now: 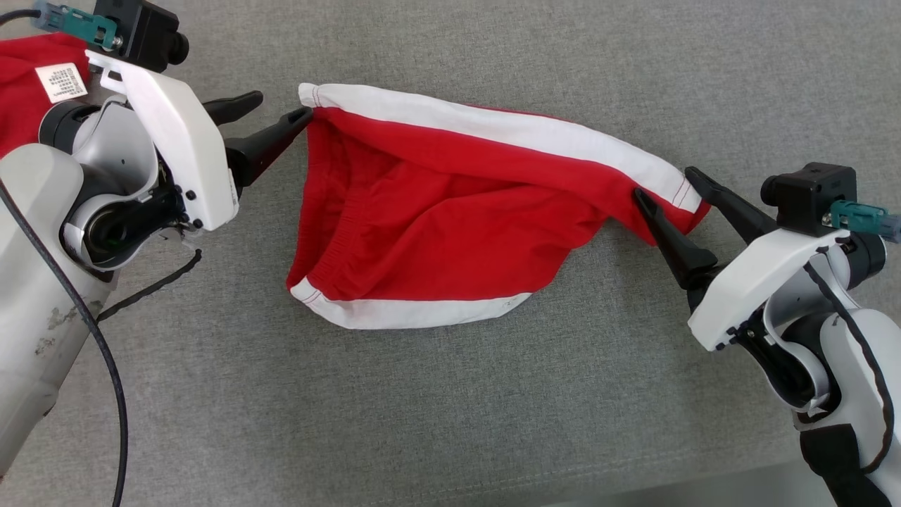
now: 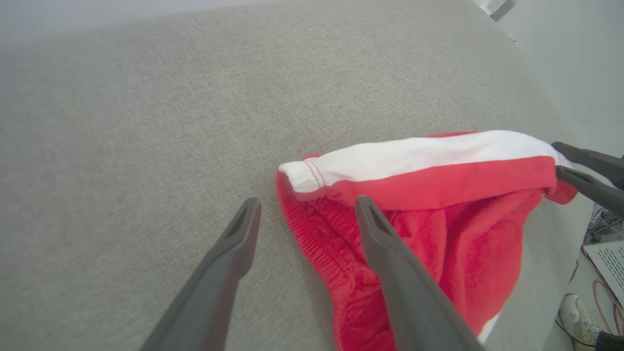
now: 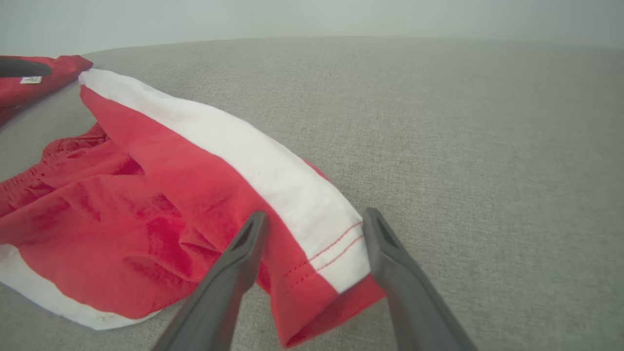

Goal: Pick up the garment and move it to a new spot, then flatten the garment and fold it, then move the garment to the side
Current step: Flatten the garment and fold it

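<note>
One red garment (image 1: 450,211), white-edged, rumpled

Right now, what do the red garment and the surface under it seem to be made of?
The red garment: probably soft cotton knit, matte; it creases and sags loosely. The surface: probably woven grey fabric, matte; a fine speckled weave shows.

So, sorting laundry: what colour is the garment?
Red garment with white bands; head view.
</note>
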`<state>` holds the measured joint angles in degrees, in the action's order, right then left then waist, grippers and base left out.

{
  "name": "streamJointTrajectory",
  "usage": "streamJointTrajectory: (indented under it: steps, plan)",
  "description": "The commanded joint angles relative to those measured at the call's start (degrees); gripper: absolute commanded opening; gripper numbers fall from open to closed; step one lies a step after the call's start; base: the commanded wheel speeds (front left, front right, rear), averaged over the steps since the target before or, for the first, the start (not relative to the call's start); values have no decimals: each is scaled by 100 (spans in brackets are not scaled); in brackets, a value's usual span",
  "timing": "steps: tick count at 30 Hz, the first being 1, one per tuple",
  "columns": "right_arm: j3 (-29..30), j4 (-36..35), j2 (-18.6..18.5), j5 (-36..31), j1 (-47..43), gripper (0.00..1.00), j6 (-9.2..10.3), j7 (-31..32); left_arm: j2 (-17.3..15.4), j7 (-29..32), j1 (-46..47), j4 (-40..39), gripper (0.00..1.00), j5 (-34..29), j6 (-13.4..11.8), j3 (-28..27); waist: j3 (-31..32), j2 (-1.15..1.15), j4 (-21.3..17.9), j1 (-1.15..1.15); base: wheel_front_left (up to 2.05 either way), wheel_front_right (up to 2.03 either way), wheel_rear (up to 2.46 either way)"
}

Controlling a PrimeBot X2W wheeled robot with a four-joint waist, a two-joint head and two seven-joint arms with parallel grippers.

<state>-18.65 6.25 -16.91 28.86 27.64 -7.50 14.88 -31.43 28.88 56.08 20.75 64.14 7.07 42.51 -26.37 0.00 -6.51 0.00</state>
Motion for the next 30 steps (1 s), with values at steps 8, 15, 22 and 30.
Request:
streamJointTrajectory:
  steps: [8,15,22,30]
  plan:
    - [53,-371,55,186,-80,100,1,407,-235,83,465,106,100,348,40,-116,-245,0,-179,0,0,0,0]
    - [-42,-396,163,280,-61,100,1,558,-355,123,585,415,100,676,41,-101,-417,0,-302,0,0,0,0]
    - [-82,-379,187,300,-11,100,1,517,-449,126,702,431,100,895,41,-14,-542,0,-342,0,0,0,0]
    - [-116,-353,204,303,45,0,1,392,-522,161,776,104,0,1247,41,135,-591,0,-337,0,0,0,0]
